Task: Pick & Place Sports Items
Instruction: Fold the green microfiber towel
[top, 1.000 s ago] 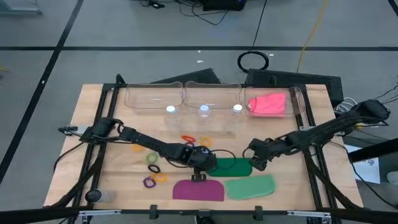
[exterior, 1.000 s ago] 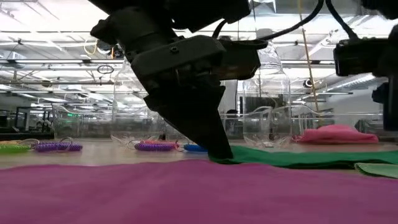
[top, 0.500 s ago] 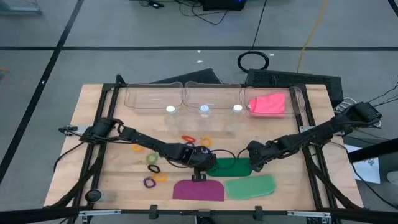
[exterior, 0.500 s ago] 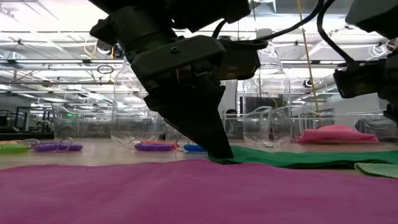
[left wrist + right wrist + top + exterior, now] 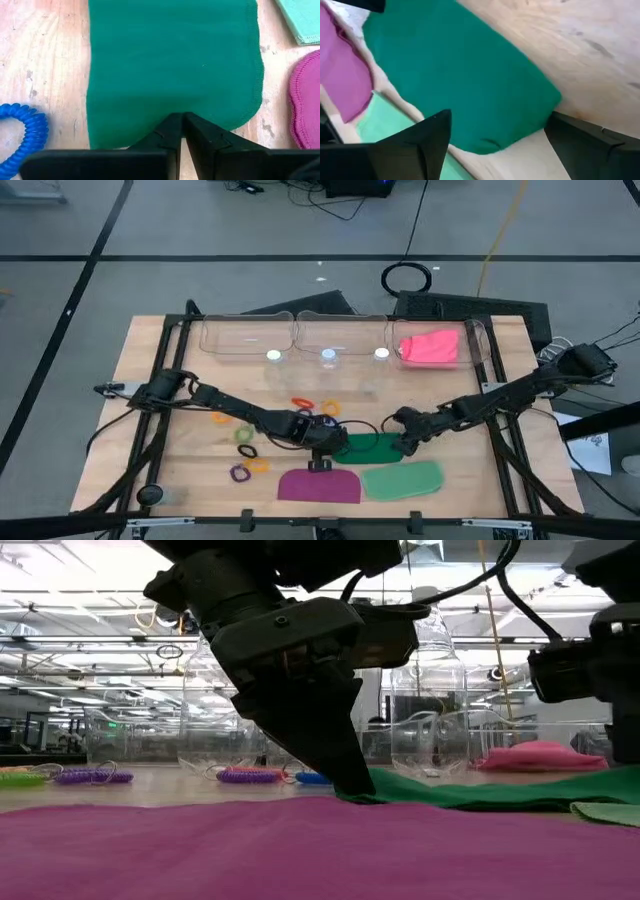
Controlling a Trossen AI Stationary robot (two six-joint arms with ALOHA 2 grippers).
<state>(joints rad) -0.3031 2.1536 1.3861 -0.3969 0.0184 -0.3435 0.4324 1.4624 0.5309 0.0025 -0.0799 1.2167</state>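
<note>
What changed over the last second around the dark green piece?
The right tool moved in toward the right end of the dark green piece, and its open fingers now straddle that end; in the low view that end looks slightly raised. The left tool stayed shut on the piece's left edge. The purple piece, light green piece and rings did not move.

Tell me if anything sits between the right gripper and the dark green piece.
Nothing visible does. The right gripper hangs open over the end of the dark green piece, one finger on each side; the left gripper pinches its other end.
</note>
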